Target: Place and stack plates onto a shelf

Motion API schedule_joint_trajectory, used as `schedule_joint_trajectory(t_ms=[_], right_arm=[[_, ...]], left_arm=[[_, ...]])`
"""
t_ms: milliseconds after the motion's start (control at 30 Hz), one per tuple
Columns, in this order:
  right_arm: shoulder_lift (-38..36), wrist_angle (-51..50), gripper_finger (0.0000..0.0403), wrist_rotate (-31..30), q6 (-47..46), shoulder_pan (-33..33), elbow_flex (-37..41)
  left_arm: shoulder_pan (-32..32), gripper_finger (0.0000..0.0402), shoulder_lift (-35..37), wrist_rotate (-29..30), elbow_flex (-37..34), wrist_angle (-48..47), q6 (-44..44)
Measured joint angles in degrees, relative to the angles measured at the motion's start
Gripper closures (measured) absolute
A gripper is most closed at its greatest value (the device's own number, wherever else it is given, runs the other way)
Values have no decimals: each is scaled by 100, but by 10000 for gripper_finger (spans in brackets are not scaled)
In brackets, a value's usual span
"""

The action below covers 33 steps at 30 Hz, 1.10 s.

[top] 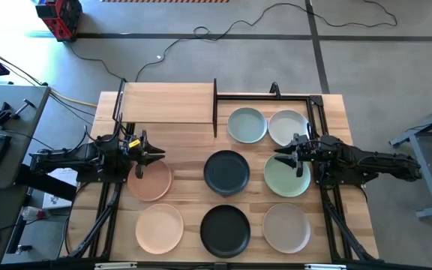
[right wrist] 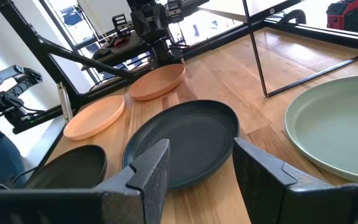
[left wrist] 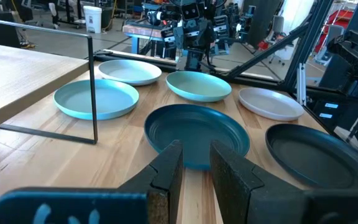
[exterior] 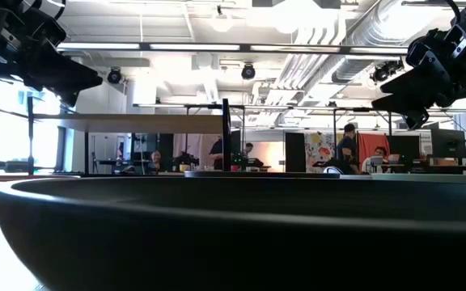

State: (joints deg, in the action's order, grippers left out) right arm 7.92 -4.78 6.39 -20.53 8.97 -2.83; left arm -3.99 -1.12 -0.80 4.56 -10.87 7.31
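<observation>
Eight plates lie flat on the wooden tabletop. Far row: pale blue-grey plate [top: 247, 124], white plate [top: 287, 127]. Middle row: peach-pink plate [top: 150, 181], dark plate [top: 226, 172], pale green plate [top: 287, 176]. Near row: a second peach plate [top: 159, 228], black plate [top: 226, 230], beige plate [top: 286, 227]. The shelf [top: 167, 103] stands at the far left with a bare board. My left gripper [top: 156, 155] hovers open over the peach-pink plate's far rim, its fingers [left wrist: 196, 152] only narrowly apart. My right gripper [top: 280, 155] hovers open above the green plate, with a wider gap [right wrist: 201, 155].
A thin black frame [top: 306, 97] edges the table's far right around the blue-grey and white plates. The shelf's black legs [left wrist: 94, 87] stand beside the blue-grey plate. In the low view a dark plate's rim [exterior: 233, 218] fills the foreground, and both grippers hang high above the table.
</observation>
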Motion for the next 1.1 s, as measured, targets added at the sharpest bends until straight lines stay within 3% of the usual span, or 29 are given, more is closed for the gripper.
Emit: schedule_joint_trajectory(t_ms=[933, 1100], right_arm=[[0, -2, 243, 1, 0, -1, 0], [0, -1, 243, 1, 0, -1, 0]], left_arm=[[1, 330, -1, 41, 0, 107, 11], [0, 330, -1, 136, 0, 214, 456]])
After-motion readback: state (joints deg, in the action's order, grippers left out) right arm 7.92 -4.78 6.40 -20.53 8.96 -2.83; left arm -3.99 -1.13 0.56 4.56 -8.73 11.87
